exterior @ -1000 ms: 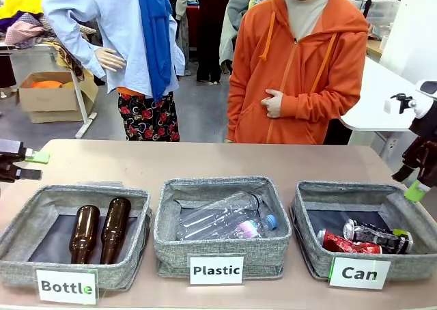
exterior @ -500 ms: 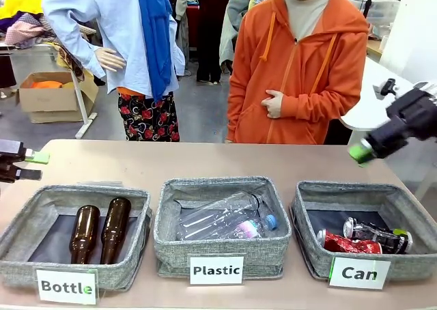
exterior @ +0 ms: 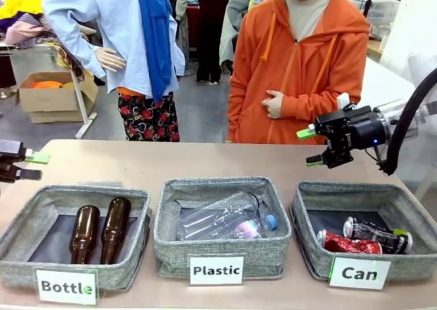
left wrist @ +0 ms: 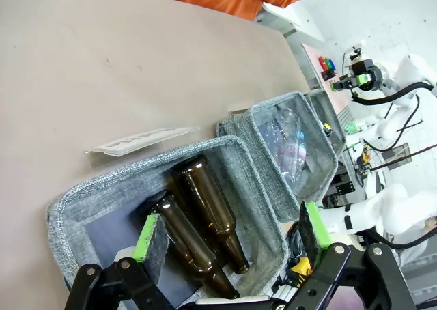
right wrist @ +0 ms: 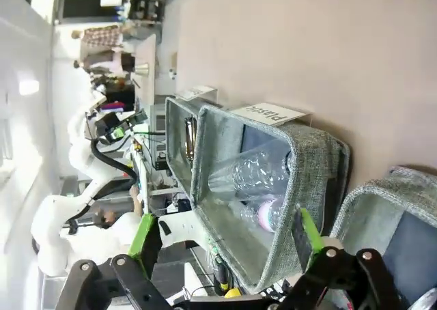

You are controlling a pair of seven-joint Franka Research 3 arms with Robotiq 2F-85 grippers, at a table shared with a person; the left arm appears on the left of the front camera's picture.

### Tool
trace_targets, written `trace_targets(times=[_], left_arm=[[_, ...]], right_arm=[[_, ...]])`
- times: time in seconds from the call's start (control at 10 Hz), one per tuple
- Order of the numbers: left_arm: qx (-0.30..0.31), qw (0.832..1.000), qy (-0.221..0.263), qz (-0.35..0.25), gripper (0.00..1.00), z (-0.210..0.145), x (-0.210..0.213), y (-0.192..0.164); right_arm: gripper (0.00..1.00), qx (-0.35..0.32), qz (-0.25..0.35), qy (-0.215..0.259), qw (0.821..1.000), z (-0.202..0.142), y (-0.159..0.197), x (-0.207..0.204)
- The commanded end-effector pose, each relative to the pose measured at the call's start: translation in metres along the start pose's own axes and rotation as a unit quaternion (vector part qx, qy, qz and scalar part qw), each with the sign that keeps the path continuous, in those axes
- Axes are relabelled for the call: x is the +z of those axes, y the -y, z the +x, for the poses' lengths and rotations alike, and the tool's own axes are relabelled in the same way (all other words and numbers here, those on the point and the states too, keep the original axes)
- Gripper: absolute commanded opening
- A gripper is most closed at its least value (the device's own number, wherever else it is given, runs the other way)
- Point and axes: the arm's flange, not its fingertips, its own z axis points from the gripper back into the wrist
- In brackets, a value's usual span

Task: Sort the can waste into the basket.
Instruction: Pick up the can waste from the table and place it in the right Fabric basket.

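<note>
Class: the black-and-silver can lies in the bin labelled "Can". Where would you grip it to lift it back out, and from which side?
Grip the black-and-silver can across the middle of its body, coming straight down from above. It lies on its side inside the Can basket, whose walls block any sideways approach. The crushed red can lies close against its near side, so finger room there looks tight.
</note>
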Motion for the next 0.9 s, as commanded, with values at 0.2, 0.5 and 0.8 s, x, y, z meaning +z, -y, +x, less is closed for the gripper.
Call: trace_targets(times=[0.2,0.5,0.8], left_arm=[[-0.004,1.000,-0.004,-0.004,1.00,0.0000,0.0019,0.0010],[-0.004,1.000,-0.004,-0.004,1.00,0.0000,0.0019,0.0010],[-0.004,1.000,-0.004,-0.004,1.00,0.0000,0.0019,0.0010]], right_arm=[[1.00,0.030,-0.017,0.001,0.999,-0.0027,-0.0090,0.0169],[1.00,0.030,-0.017,0.001,0.999,-0.0027,-0.0090,0.0169],[1.00,0.030,-0.017,0.001,0.999,-0.0027,-0.0090,0.0169]])
